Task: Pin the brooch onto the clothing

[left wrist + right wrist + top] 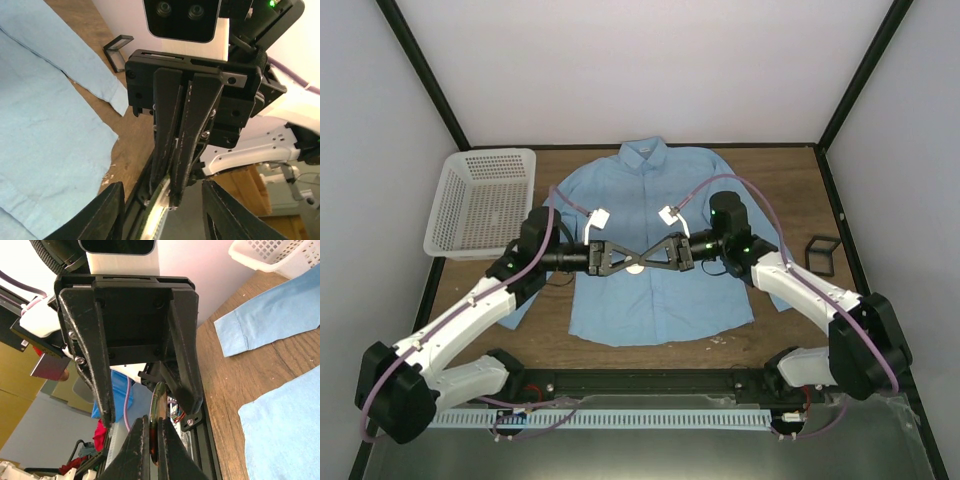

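Over the table (780, 190), my two arms meet tip to tip above the middle of the light blue shirt (650, 300). The shirt lies flat and front up, its collar toward the far wall and its sleeves spread down and away from its sides.

My right tool (155, 427) is pressed together on the brooch (159, 405), gripping the small disc edge-on. A pale rim stands up out of the fingertips, and a trace of orange-red shows down between them.

My left tool (623, 259) faces it head-on with its fingers (107, 212) spread, one on each side of the disc. From my right wrist view, one left finger stands close beside the brooch and the other is clearly apart. I cannot tell whether either one touches it.

The brooch is held over the shirt's button line, about mid-chest. Its height above the cloth cannot be judged from overhead.

A white mesh basket (485, 200) sits on the table to the left of the shirt. A small black square frame (823, 250) lies on the bare wood near the right edge, well apart from the shirt.
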You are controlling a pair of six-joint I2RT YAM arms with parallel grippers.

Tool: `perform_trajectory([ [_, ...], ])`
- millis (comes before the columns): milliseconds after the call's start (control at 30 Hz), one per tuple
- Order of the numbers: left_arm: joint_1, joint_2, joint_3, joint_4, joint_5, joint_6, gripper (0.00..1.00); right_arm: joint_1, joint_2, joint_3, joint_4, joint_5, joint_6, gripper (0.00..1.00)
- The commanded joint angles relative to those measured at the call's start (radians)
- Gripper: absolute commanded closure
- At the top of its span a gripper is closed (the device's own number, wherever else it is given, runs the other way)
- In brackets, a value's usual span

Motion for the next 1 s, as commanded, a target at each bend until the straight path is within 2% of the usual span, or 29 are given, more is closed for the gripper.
perform_trajectory([
  [0, -0.003, 0.009, 0.038, -0.065, 0.009, 0.077, 0.59, -0.007, 0.005, 0.050, -0.044, -0.045, -0.041, 0.99],
  [300, -0.004, -0.001, 0.036, -0.070, 0.016, 0.081, 0.72, -0.006, 0.007, 0.067, -0.103, -0.049, -0.087, 0.99],
  [467, -0.004, -0.003, 0.036, -0.097, 0.020, 0.095, 0.84, -0.006, 0.008, 0.063, -0.084, -0.054, -0.066, 0.99],
  [533, -0.004, -0.006, 0.032, -0.094, 0.019, 0.090, 0.92, -0.006, 0.005, 0.068, -0.093, -0.055, -0.072, 0.97],
  [600, -0.003, -0.014, 0.030, -0.083, 0.013, 0.076, 1.00, -0.006, 0.005, 0.072, -0.097, -0.053, -0.066, 0.90],
  [700, -0.003, -0.020, 0.029, -0.057, 0.009, 0.039, 1.00, -0.006, 0.000, 0.078, -0.089, -0.033, -0.036, 0.79],
  [833, -0.001, -0.025, 0.015, 0.004, -0.014, -0.053, 1.00, -0.006, -0.038, 0.066, -0.081, 0.062, 0.007, 0.59],
  [967, 0.005, -0.067, -0.078, 0.192, -0.080, -0.251, 1.00, -0.006, -0.097, -0.015, 0.041, 0.109, 0.097, 0.48],
])
